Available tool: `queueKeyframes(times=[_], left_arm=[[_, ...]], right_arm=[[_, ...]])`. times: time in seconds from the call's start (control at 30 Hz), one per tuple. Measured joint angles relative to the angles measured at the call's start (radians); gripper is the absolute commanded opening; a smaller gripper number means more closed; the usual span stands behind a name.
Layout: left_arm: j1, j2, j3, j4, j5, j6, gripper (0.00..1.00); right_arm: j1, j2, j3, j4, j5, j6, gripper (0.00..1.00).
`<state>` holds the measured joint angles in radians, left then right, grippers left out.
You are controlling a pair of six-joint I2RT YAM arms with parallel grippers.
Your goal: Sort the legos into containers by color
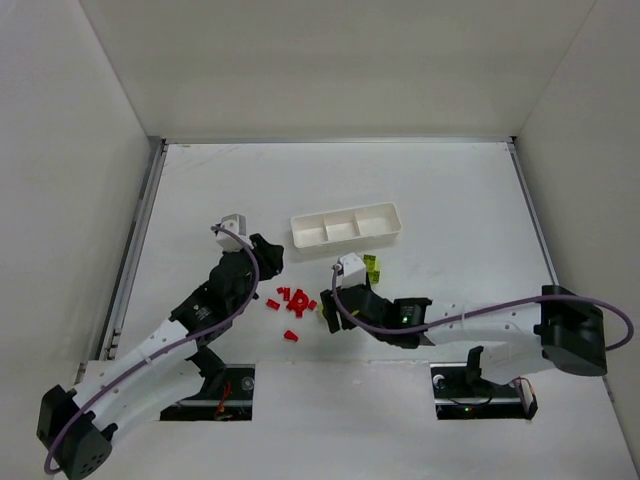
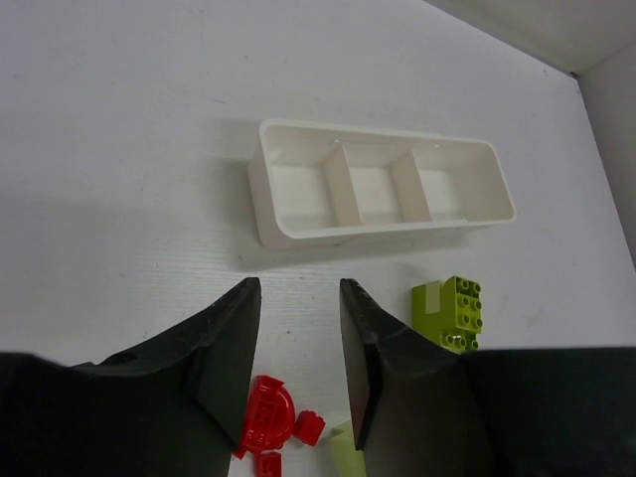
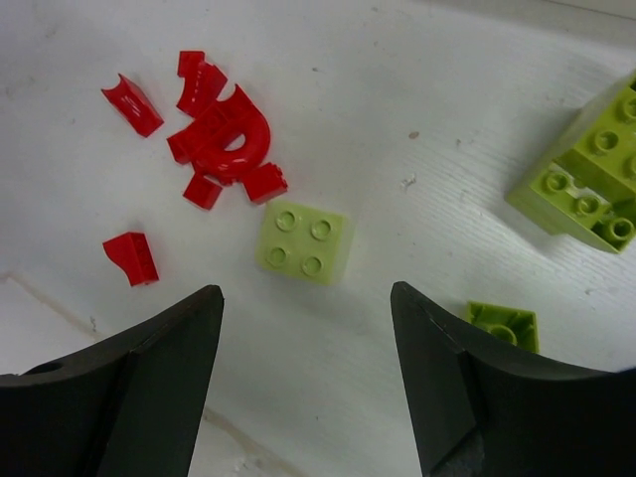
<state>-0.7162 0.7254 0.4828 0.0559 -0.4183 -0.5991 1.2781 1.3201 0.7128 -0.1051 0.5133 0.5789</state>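
The white three-compartment tray [image 1: 345,226] lies mid-table; all its compartments look empty in the left wrist view [image 2: 378,194]. Several red legos [image 1: 292,300] lie in a cluster between the arms. Yellow-green legos [image 1: 371,266] lie right of them. My left gripper [image 1: 268,256] is open and empty, hovering near the tray's left end above the red pieces [image 2: 266,417]. My right gripper [image 1: 327,303] is open and empty; a pale green 2x2 brick [image 3: 303,241] lies just ahead of its fingertips, beside the red cluster [image 3: 224,134].
A larger green brick [image 3: 591,179] and a small green piece [image 3: 504,325] lie to the right of the right gripper. A green brick [image 2: 452,313] lies below the tray's right end. White walls enclose the table.
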Motion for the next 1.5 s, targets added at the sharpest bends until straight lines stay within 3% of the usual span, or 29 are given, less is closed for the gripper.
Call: queueKeyframes(times=[0.33,0.63,0.83,0.97,1.1,1.3,1.5], left_arm=[[-0.017,-0.080,-0.050,-0.034,0.036,0.002,0.44],[-0.008,-0.080,-0.055,-0.031,0.090,-0.005,0.45],[0.006,-0.081,-0.069,-0.021,0.127,-0.021,0.47],[0.019,-0.082,-0.069,0.011,0.166,-0.055,0.48],[0.026,-0.077,-0.069,0.069,0.222,-0.108,0.49],[0.003,-0.058,-0.069,0.267,0.284,-0.216,0.50],[-0.043,0.048,-0.097,0.517,0.313,-0.355,0.50]], right_arm=[[-0.010,0.157,0.056,0.061,-0.016,-0.018,0.61],[-0.048,0.193,0.057,0.084,-0.014,-0.002,0.28],[-0.064,0.129,0.025,0.092,-0.009,0.029,0.25],[-0.130,-0.070,-0.056,0.132,-0.043,0.062,0.25],[-0.272,-0.278,-0.127,0.234,-0.143,0.132,0.24],[-0.483,-0.398,-0.206,0.399,-0.340,0.307,0.24],[-0.557,-0.380,-0.220,0.538,-0.476,0.469,0.24]])
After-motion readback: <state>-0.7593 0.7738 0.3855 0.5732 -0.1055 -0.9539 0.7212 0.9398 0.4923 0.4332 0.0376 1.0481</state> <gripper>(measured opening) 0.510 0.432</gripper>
